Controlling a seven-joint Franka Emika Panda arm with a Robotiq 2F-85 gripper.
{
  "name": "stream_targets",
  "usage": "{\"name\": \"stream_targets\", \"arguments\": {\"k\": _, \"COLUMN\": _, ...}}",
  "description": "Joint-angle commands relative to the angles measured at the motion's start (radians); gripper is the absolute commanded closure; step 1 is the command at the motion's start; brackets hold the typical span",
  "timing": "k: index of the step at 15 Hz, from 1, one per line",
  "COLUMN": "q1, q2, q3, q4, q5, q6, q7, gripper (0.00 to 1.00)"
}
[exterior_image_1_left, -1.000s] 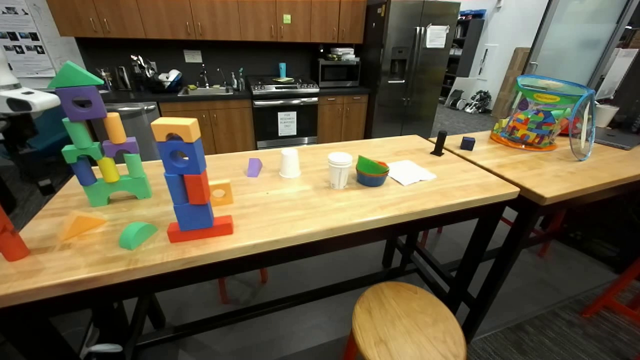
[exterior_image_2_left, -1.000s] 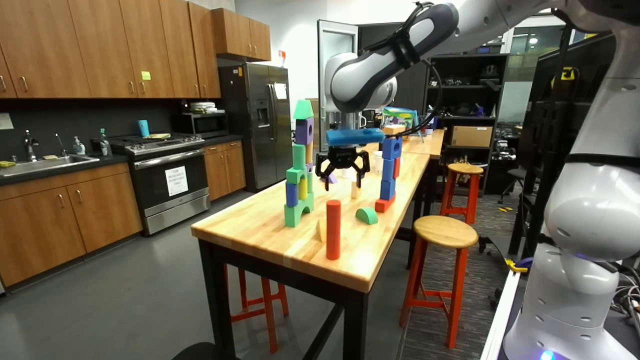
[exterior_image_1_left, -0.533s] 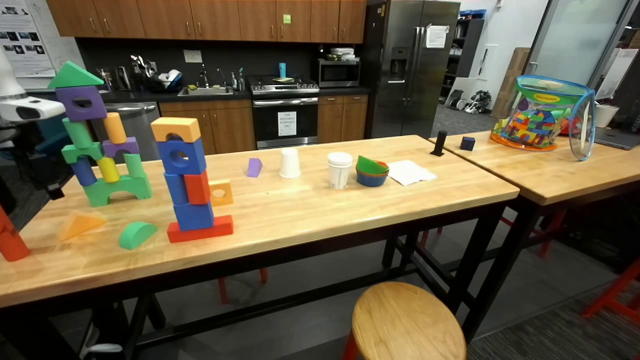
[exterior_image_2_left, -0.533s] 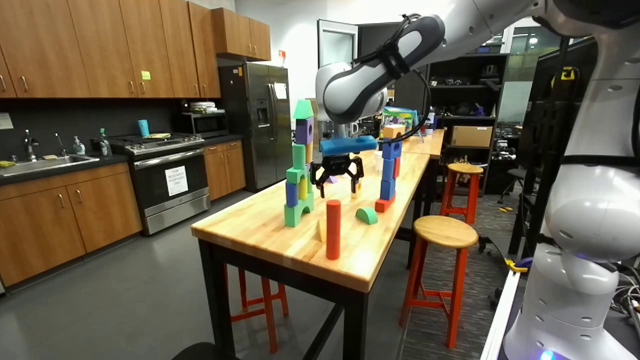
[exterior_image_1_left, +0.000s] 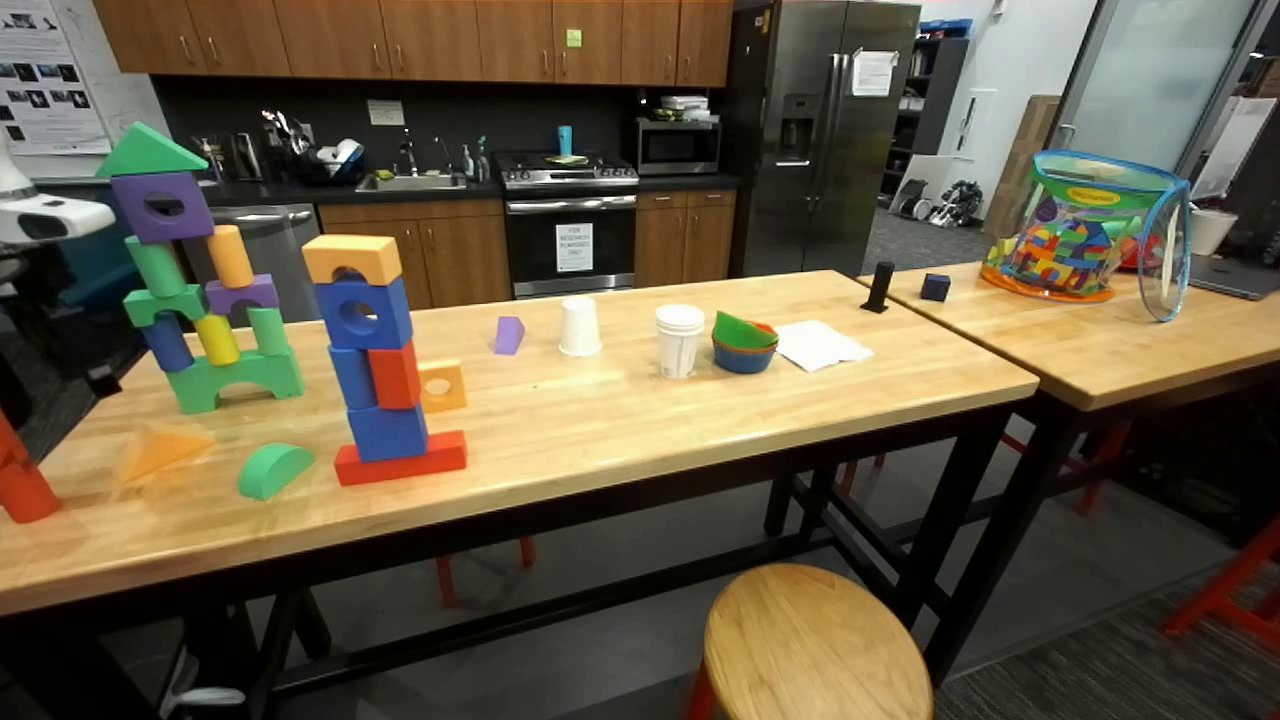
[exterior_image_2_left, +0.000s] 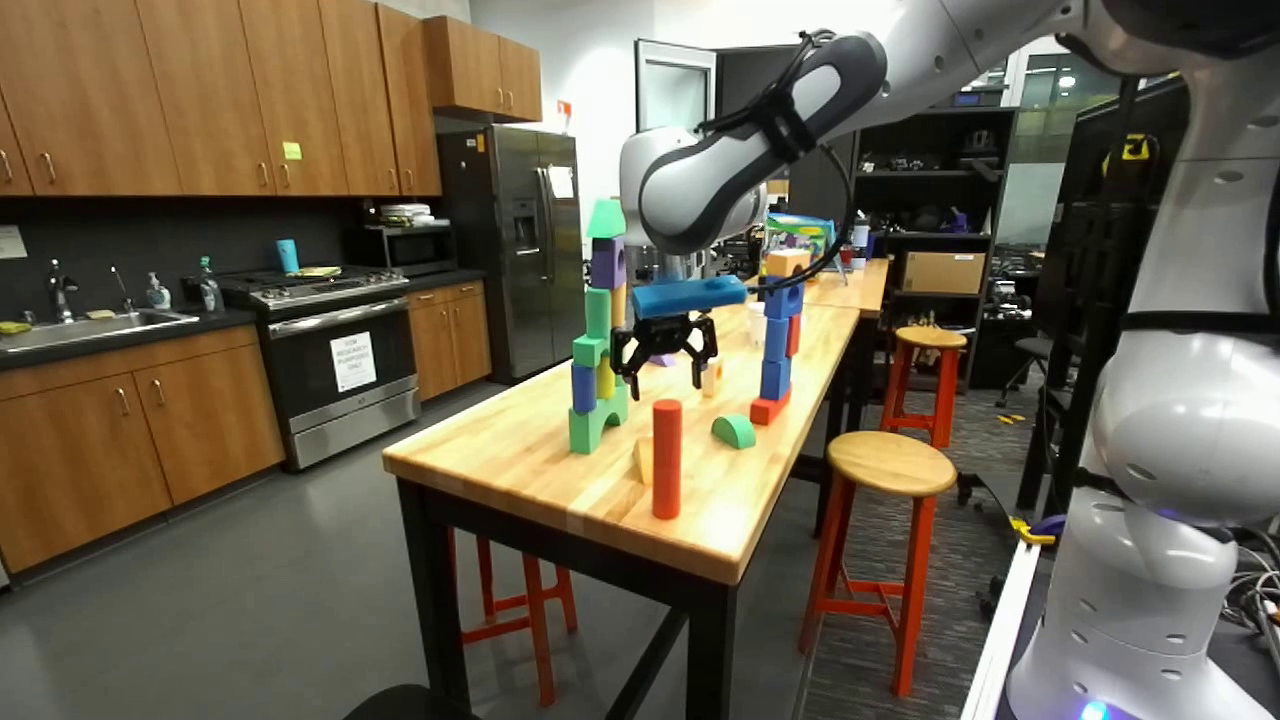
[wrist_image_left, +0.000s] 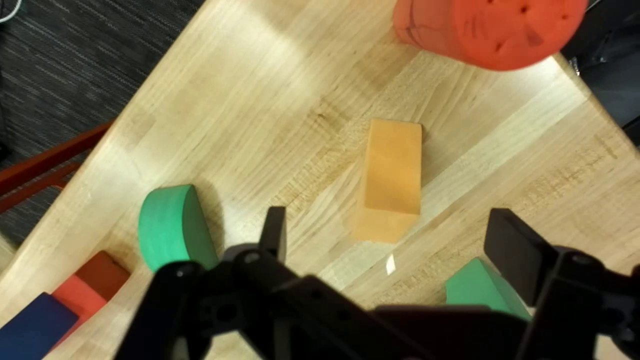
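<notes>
My gripper (exterior_image_2_left: 666, 387) is open and empty above the table, beside the multi-coloured block tower (exterior_image_2_left: 598, 330). In the wrist view its fingers (wrist_image_left: 387, 222) are wide apart. An orange wedge block (wrist_image_left: 393, 170) lies on the table ahead of and below the fingertips; it also shows in both exterior views (exterior_image_1_left: 165, 452) (exterior_image_2_left: 644, 460). A green half-round block (wrist_image_left: 167, 225) lies left of the fingers. A red cylinder (wrist_image_left: 450, 30) stands beyond the wedge, near the table's end (exterior_image_2_left: 667, 460). A green block (wrist_image_left: 475, 287) shows by the right finger. In an exterior view the gripper is mostly cut off.
A blue and red block tower (exterior_image_1_left: 378, 370) stands near the table's long edge. A purple block (exterior_image_1_left: 508, 335), white cups (exterior_image_1_left: 580, 327) and bowls (exterior_image_1_left: 744, 350) stand farther along. A clear bag of blocks (exterior_image_1_left: 1075, 235) is on a second table. Stools (exterior_image_2_left: 890, 465) stand alongside.
In an exterior view the gripper has moved down and slightly left, nearer the tall multi-coloured tower and the red cylinder. It has stayed open. The blocks have not moved.
</notes>
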Motion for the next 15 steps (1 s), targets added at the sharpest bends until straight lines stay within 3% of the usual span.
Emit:
{"name": "stream_targets", "arguments": {"k": 1, "q1": 0.021, "q2": -0.009, "q3": -0.008, "q4": 0.004, "q5": 0.003, "q6": -0.008, "q7": 0.034, "gripper": 0.0}}
{"name": "stream_targets", "arguments": {"k": 4, "q1": 0.027, "q2": -0.019, "q3": -0.009, "q4": 0.002, "q5": 0.047, "q6": -0.034, "q7": 0.03, "gripper": 0.0}}
{"name": "stream_targets", "arguments": {"k": 15, "q1": 0.026, "q2": 0.002, "q3": -0.015, "q4": 0.001, "q5": 0.025, "q6": -0.016, "q7": 0.023, "gripper": 0.0}}
